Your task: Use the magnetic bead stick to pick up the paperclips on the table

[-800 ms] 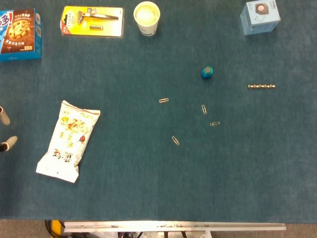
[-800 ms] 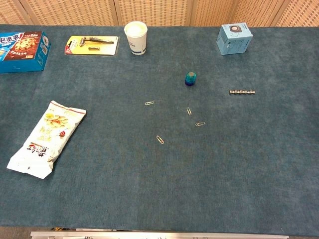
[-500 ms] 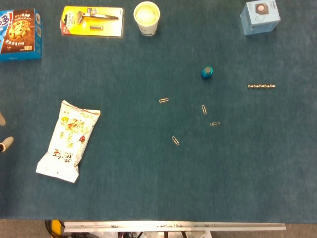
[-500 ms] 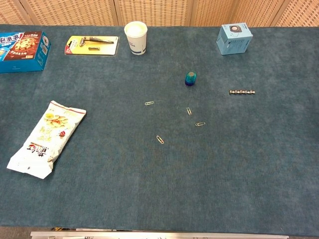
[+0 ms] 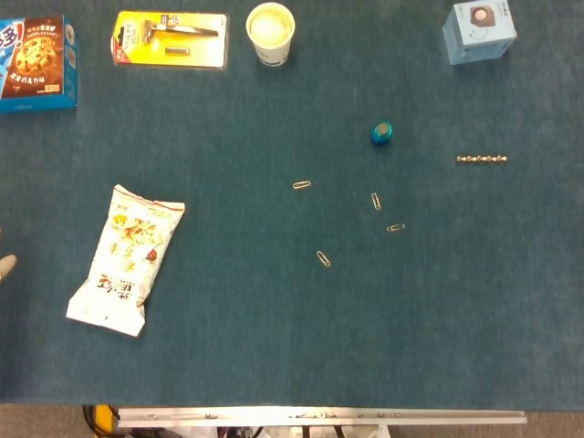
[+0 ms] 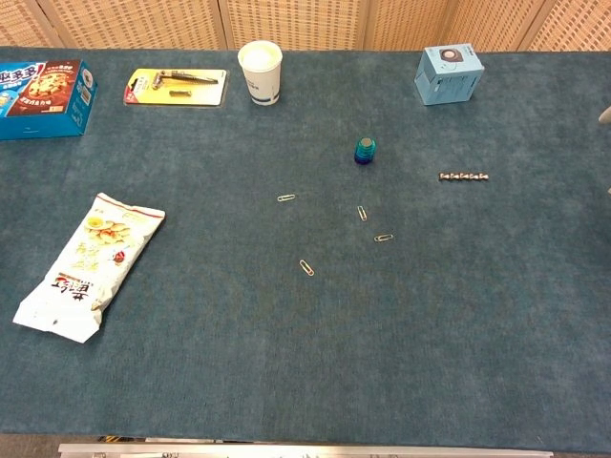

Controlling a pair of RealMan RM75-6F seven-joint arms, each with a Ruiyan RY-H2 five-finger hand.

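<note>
Head view shows magnetic bead stick lying untouched right of paperclips; fingers' state cannot be told.

The left hand has slid nearly off the left edge; fingertips enter at right.

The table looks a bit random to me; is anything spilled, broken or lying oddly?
Nothing looks spilled or damaged. Four paperclips lie scattered loose mid-table, apart from each other, and the magnetic bead stick lies flat to their right, untouched. The snack bag lies flat at a slant. The paper cup stands upright.
</note>
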